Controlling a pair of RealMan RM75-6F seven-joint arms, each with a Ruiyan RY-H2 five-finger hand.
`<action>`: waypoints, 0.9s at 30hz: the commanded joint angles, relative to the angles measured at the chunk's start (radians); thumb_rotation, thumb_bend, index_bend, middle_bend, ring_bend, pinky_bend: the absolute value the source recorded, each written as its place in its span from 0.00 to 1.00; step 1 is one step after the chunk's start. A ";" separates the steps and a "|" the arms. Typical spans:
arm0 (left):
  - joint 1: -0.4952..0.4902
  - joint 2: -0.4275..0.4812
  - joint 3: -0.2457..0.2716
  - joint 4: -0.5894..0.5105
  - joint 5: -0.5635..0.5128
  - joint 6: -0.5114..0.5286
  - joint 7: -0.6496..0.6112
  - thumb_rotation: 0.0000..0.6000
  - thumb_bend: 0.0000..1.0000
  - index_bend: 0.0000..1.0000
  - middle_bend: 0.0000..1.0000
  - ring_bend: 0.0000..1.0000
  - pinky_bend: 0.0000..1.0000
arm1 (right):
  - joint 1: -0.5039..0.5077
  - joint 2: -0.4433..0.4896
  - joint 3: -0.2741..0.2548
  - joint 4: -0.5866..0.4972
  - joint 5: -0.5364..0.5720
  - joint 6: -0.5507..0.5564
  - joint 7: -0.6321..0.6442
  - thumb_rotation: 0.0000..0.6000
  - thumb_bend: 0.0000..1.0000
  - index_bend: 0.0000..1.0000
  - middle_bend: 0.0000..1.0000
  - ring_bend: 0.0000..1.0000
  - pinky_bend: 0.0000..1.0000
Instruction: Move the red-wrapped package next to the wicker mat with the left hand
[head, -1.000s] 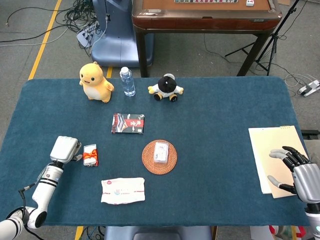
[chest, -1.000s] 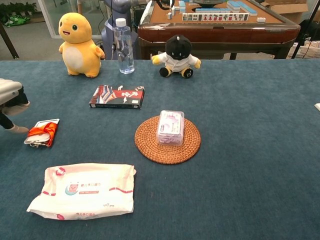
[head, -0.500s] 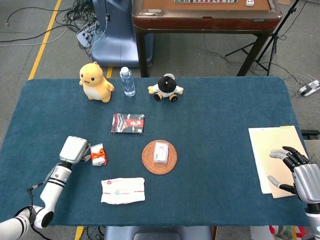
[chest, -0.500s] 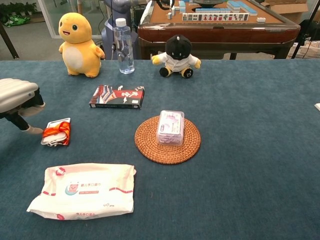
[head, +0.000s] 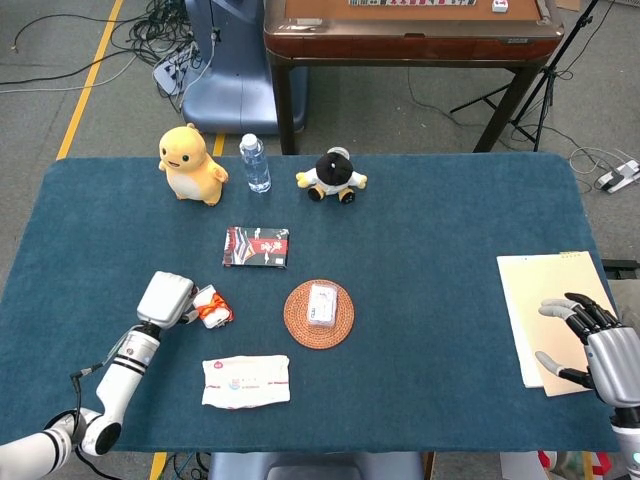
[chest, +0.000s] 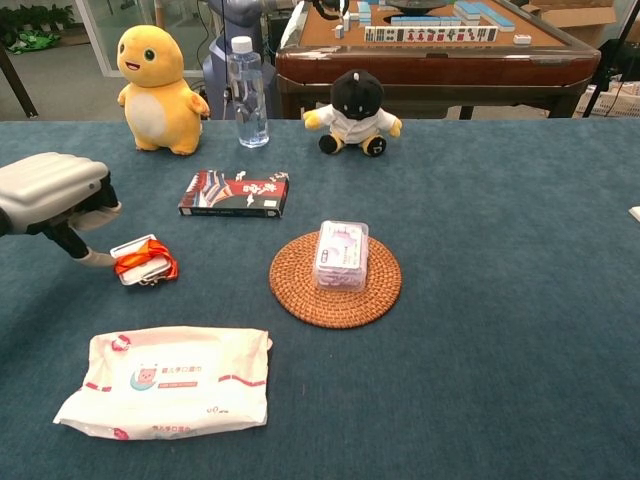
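Left hand pushing the red-wrapped package toward the wicker mat.

Head view: the left hand is lying low on the blue table, touching the red-wrapped package on its left side; the package is sitting flat, left of the wicker mat and apart from it. Whether the fingers are closed on it, I cannot tell. The right hand is hovering with fingers spread, holding nothing, over a tan folder.

Chest view: the left hand is showing one finger reaching down beside the package, which is lying near a wipes pack.
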 joint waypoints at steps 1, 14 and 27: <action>-0.004 -0.002 -0.001 -0.017 0.000 0.003 0.008 1.00 0.00 0.98 1.00 0.93 1.00 | 0.001 0.000 0.000 0.000 0.001 -0.001 0.001 1.00 0.06 0.36 0.34 0.20 0.40; -0.010 0.005 0.003 -0.095 0.012 0.033 0.060 1.00 0.00 0.98 1.00 0.93 1.00 | -0.002 0.004 0.000 -0.001 0.000 0.006 0.008 1.00 0.06 0.36 0.34 0.20 0.40; -0.011 -0.039 -0.048 0.050 -0.025 0.083 0.000 1.00 0.00 1.00 1.00 0.95 1.00 | -0.001 0.006 0.001 -0.002 0.003 0.001 0.010 1.00 0.06 0.36 0.34 0.20 0.40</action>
